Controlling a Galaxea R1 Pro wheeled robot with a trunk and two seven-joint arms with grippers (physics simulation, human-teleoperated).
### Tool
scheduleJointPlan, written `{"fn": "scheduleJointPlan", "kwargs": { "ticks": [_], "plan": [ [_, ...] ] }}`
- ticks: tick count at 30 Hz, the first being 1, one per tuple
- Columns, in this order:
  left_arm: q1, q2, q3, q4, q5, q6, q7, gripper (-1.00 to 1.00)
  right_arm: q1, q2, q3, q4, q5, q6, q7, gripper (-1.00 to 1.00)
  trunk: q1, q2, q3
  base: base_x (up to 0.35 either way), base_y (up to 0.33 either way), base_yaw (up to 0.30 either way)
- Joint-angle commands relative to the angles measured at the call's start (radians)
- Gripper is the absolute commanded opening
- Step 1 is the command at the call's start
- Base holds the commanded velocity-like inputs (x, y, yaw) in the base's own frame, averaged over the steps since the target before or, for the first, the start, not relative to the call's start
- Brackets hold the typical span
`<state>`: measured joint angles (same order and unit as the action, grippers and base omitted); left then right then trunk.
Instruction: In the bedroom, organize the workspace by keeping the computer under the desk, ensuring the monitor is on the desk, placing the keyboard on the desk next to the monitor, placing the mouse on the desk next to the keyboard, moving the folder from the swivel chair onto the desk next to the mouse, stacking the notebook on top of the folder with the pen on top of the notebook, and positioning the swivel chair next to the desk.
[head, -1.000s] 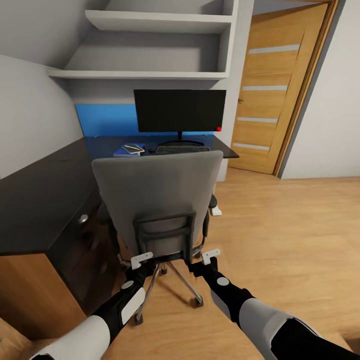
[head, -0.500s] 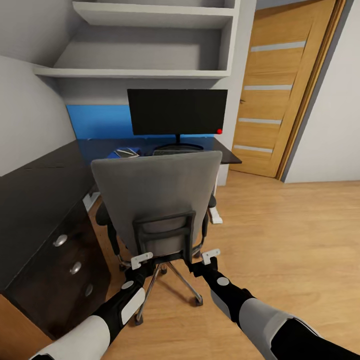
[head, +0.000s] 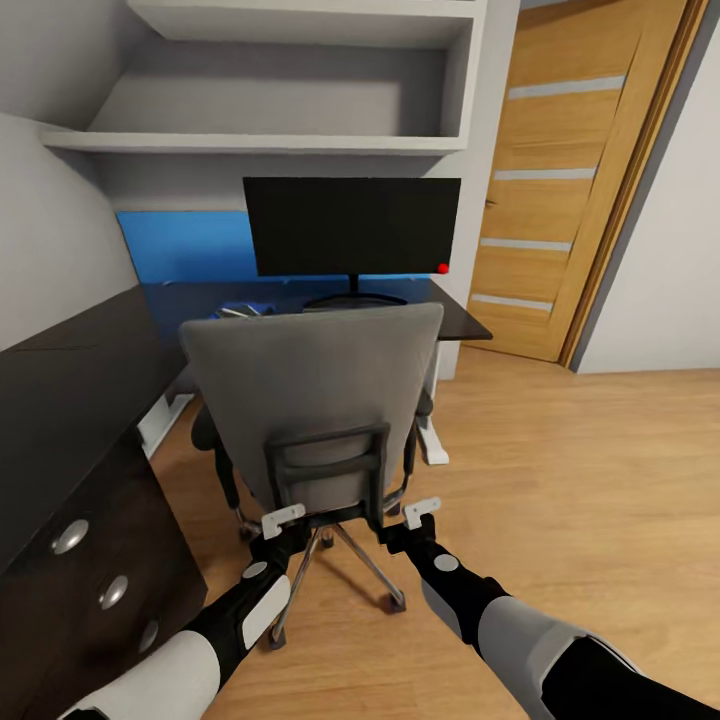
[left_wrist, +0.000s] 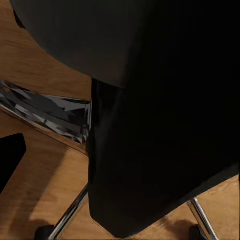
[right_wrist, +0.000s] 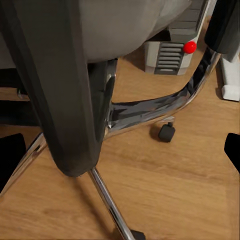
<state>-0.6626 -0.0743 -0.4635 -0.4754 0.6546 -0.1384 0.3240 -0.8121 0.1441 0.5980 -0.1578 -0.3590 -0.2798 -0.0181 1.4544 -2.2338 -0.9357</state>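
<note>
You are pushing the grey padded swivel chair (head: 315, 400) with black frame and chrome star base toward the black L-shaped bench (head: 60, 400). The left gripper (head: 283, 519) and right gripper (head: 421, 510) sit at the lower edge of the chair back, one at each side of the black frame. Whether the jaws are spread or pinching the frame cannot be told from these views.

The chair stands on the wood floor, facing the wide black monitor (head: 352, 226) on the far bench section, with the drawer pedestal (head: 95, 590) near its left side.

Procedure, as judged here:
1. Keep both contact points level and equal, so the chair rolls straight rather than swivelling.
2. Advance slowly; casters (right_wrist: 166, 132) may catch and turn the base.
3. Watch the white computer tower (right_wrist: 172, 55) beneath the bench; stop short of it.
4. Keep clear of the pedestal knobs on the left.
</note>
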Motion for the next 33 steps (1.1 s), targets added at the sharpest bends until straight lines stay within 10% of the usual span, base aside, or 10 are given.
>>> {"fn": "scheduleJointPlan", "kwargs": {
  "ticks": [1, 33],
  "plan": [
    [-0.002, 0.001, -0.007, -0.002, 0.001, -0.006, 0.006, 1.00, -0.001, 0.000, 0.008, 0.001, -0.009, -0.004, -0.002, 1.00, 0.000, 0.000, -0.001, 0.072, 0.000, 0.000],
    [-0.002, 0.007, -0.008, 0.000, 0.001, -0.054, 0.010, 1.00, -0.001, 0.001, 0.009, 0.001, -0.009, -0.003, -0.002, 1.00, 0.000, 0.000, -0.001, 0.079, 0.000, 0.000]
  ]
}}
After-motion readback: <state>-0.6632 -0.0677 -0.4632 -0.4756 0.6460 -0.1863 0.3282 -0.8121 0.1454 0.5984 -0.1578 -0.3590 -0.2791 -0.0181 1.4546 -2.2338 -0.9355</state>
